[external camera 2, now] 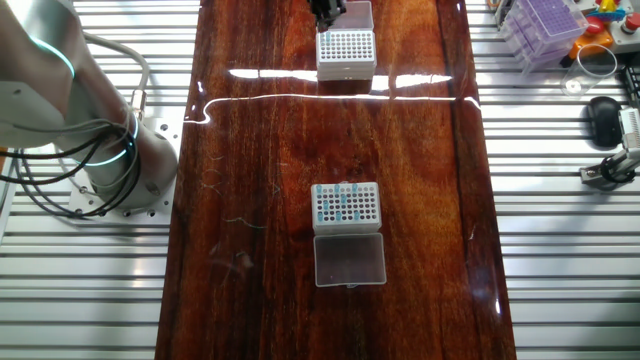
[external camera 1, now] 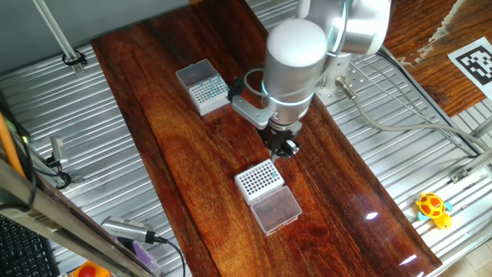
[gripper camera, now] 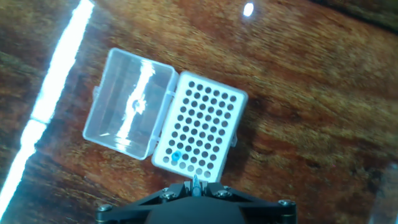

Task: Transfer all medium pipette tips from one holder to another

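The source holder (external camera 1: 201, 86) is a white rack with teal medium pipette tips (external camera 2: 345, 203) standing in it, and its frosted lid (external camera 2: 349, 260) lies open beside it. The other holder (gripper camera: 198, 130) has bold dark holes and a clear lid (gripper camera: 129, 111) swung open. One teal tip (gripper camera: 176, 157) sits in a hole near its corner. My gripper (gripper camera: 196, 185) hovers just off that rack's near edge, shut on a slender teal tip that points down. In the fixed views, the gripper (external camera 1: 284, 146) hangs beside this rack (external camera 1: 259, 181), also seen at the far end of the board (external camera 2: 345, 50).
Both racks rest on a dark wooden board (external camera 1: 192, 161) laid over a ribbed metal table. A yellow toy (external camera 1: 433, 208) and a printed marker tag (external camera 1: 473, 61) lie to the right. A purple tip box (external camera 2: 545, 25) and a mouse (external camera 2: 603, 115) sit off the board.
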Tool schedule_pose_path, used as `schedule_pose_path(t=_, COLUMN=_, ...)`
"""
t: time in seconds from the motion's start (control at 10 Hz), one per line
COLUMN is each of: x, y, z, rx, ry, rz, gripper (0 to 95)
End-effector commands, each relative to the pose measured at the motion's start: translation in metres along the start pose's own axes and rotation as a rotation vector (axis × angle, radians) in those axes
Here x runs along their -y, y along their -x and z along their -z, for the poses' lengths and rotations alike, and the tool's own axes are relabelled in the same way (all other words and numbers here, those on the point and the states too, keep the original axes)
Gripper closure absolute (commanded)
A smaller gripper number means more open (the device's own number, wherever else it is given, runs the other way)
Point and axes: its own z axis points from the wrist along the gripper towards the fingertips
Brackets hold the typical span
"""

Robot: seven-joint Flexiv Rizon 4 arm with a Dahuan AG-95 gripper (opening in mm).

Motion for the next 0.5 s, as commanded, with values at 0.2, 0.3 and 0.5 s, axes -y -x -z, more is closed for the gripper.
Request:
schedule_pose_path(t=0.2, x=-0.0031, y=0.0075, z=-0.0026, rx=0.007, ry=-0.003, rz=-0.03, gripper=95.0)
schedule_pose_path(t=0.3, x=-0.0047, y=0.0101, z=-0.0035, rx=0.005, ry=-0.005, rz=-0.031, gripper=95.0)
schedule_pose_path(t=0.5, x=-0.0052, y=0.012, z=-0.0055, rx=0.005, ry=-0.007, rz=-0.028, gripper=95.0)
